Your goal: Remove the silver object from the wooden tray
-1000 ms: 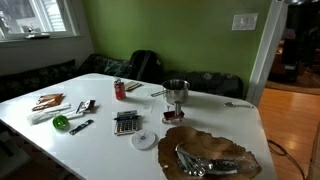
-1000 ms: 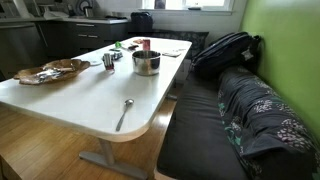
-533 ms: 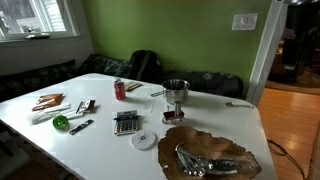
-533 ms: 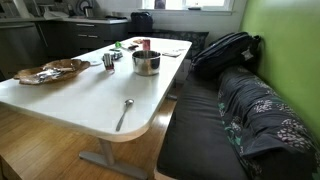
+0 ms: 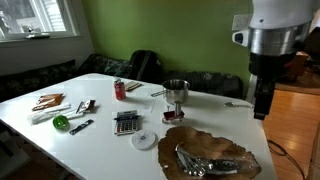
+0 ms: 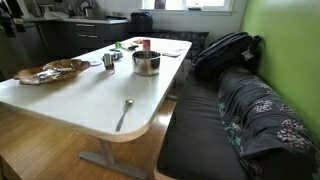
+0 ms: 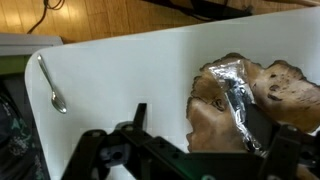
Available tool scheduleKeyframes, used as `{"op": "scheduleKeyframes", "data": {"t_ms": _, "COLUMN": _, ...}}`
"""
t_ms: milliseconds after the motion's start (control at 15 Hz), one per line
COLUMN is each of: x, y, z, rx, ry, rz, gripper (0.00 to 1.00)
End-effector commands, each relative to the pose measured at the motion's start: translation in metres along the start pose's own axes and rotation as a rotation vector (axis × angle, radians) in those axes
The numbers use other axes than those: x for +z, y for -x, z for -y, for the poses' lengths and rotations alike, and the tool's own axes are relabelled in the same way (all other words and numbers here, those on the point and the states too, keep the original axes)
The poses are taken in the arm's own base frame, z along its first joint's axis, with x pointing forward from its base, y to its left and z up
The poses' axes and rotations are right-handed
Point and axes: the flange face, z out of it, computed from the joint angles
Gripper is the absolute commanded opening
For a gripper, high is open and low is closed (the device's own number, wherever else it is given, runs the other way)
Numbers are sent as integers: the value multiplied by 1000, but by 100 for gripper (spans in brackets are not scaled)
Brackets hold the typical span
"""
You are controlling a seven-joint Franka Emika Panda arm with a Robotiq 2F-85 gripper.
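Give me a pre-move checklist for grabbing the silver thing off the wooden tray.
1. Silver object lying on wooden tray: ok.
2. Gripper centred over it: not ok, high and off to the tray's side.
3. Jaws apart, nothing between: ok, by the wrist view.
4. Spoon apart from the tray: ok.
5. Object's shape for a grip line: ok, long and narrow.

On the white table [image 5: 105, 150] stand a metal pot [image 5: 176, 90] and a red can [image 5: 119, 89]; a calculator [image 5: 126, 122] lies near a white disc [image 5: 145, 140], a spoon [image 6: 124, 113] at one end
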Motion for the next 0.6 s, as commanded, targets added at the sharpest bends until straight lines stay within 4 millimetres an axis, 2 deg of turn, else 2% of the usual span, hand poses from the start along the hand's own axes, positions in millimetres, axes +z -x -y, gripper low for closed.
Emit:
{"op": "scheduleKeyframes", "data": {"t_ms": 0, "x": 31, "y": -46, "z": 11, "rx": -89, "ry": -43, "rz": 41, "gripper": 100}}
{"op": "scheduleKeyframes", "data": {"t_ms": 67, "x": 15, "y": -20, "z": 10, "rx": -51, "ry": -12, "rz": 10, "gripper": 100}}
{"op": "scheduleKeyframes", "data": {"t_ms": 267, "x": 31, "y": -43, "z": 8, "rx": -68, "ry": -47, "rz": 49, "gripper": 100}}
{"op": "scheduleKeyframes", "data": {"t_ms": 333, "x": 31, "y": -45, "z": 11, "rx": -131, "ry": -39, "rz": 1, "gripper": 100}}
{"op": "scheduleKeyframes", "data": {"t_ms": 533, "x": 39, "y": -77, "z": 8, "rx": -274, "ry": -109, "rz": -118, "gripper": 100}}
